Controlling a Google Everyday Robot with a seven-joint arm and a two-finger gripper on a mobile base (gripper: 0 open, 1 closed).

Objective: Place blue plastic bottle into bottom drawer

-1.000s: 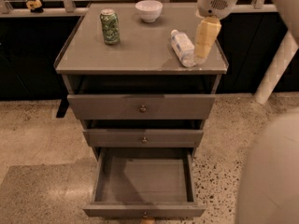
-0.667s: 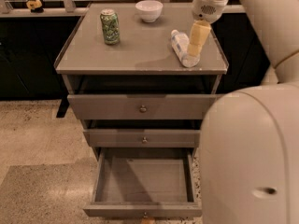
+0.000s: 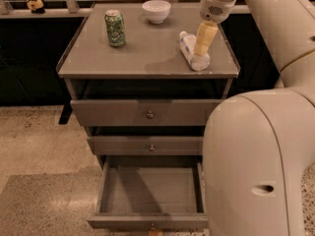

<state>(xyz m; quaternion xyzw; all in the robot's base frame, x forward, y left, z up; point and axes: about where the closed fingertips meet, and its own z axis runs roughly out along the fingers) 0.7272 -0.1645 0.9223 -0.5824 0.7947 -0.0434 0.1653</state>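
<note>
The blue plastic bottle lies on its side on the right part of the cabinet top, white cap toward the back. My gripper hangs from the white wrist at a slight tilt over the bottle's right side, its yellowish tip above the bottle. The bottom drawer is pulled out, and its grey floor is bare. The two drawers above it are shut.
A green soda can stands at the middle left of the cabinet top and a white bowl at the back middle. My arm's large white body fills the right foreground and hides the drawers' right ends.
My gripper has moved left and a little down, to above the bottle. The arm's body has swung into the right foreground. The bottle, can and bowl have not moved.
</note>
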